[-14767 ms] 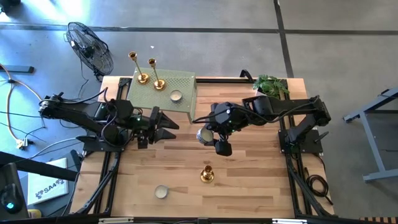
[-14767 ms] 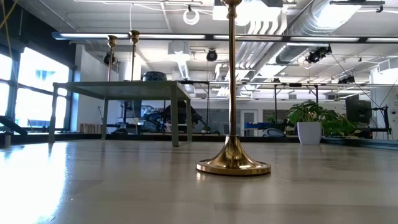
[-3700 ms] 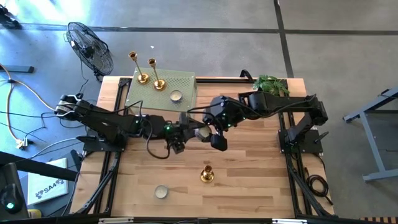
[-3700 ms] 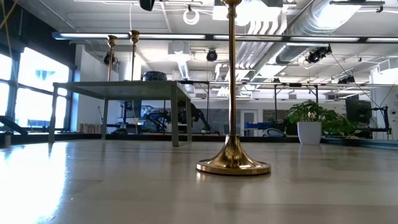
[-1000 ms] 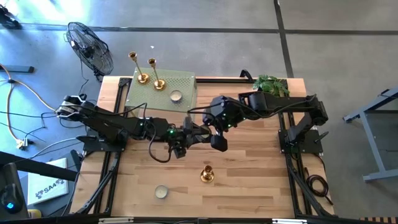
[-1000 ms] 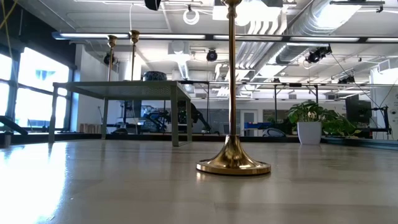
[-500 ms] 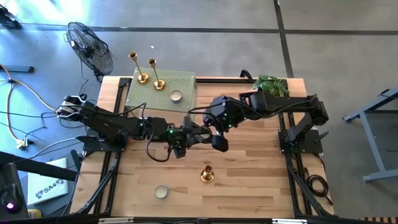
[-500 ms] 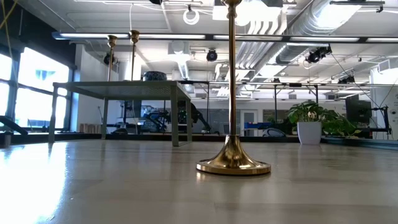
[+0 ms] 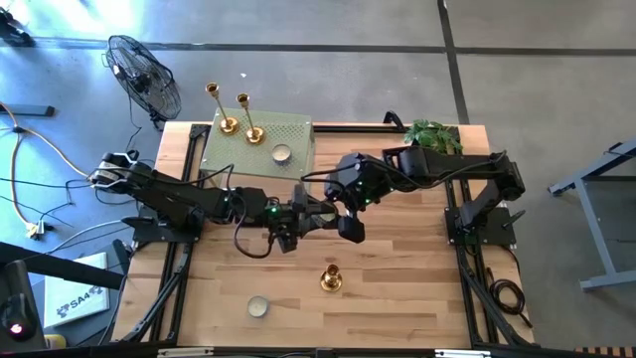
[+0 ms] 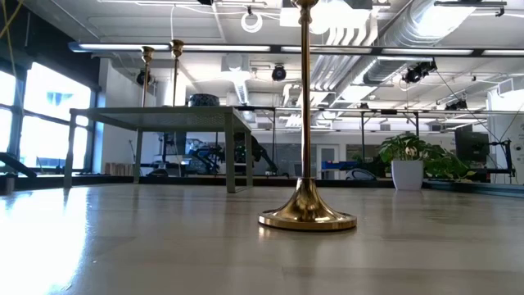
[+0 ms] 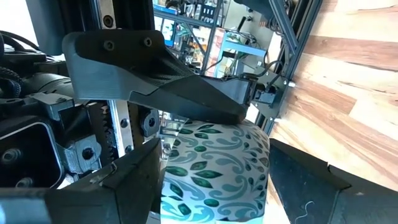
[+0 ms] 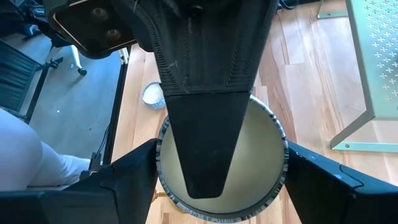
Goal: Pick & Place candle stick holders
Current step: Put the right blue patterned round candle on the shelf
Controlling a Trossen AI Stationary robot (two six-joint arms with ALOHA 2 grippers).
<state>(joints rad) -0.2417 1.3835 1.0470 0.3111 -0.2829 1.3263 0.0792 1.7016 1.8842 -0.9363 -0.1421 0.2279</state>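
Over the middle of my wooden table (image 9: 417,288) I see a cup (image 11: 214,168), white with green leaf scrolls outside and plain pale inside. At the back left stands a green perforated stand (image 9: 293,134) with a tealight (image 9: 281,153) on it. A second tealight (image 9: 258,306) lies near the front edge. A potted plant (image 9: 434,136) sits at the back right corner. A fan (image 9: 144,75) stands on the floor beyond the back left corner.

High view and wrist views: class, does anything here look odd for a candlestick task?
Yes. Both grippers, left and right, meet mid-table around a patterned cup, not a candlestick. One candlestick stands untouched on the table; two stand on the green stand.
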